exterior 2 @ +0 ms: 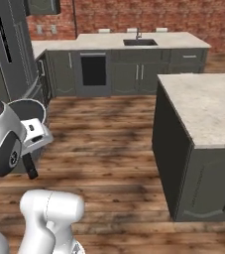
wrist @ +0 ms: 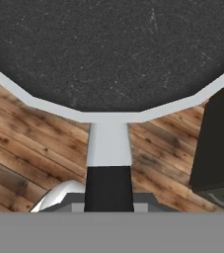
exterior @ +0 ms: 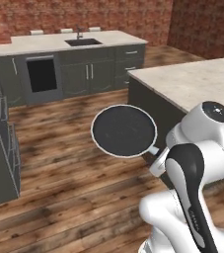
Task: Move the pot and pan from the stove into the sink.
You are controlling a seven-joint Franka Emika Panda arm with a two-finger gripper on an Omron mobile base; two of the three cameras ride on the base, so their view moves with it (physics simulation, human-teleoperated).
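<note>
The gripper [wrist: 108, 205] is clamped on the black handle of the pan [exterior: 124, 130]. The pan juts straight out ahead of it, level above the wooden floor [exterior: 74, 188].

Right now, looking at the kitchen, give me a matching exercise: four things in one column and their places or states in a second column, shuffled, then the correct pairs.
Things:
1. pan
2. sink
3. island counter
4. end effector

Places or states:
A. set in the far countertop under the brick wall
B. shut on a black stick handle
C. carried in the air above the wooden floor
D. beside the robot, speckled beige top

Pairs: 1-C, 2-A, 3-D, 4-B
</note>
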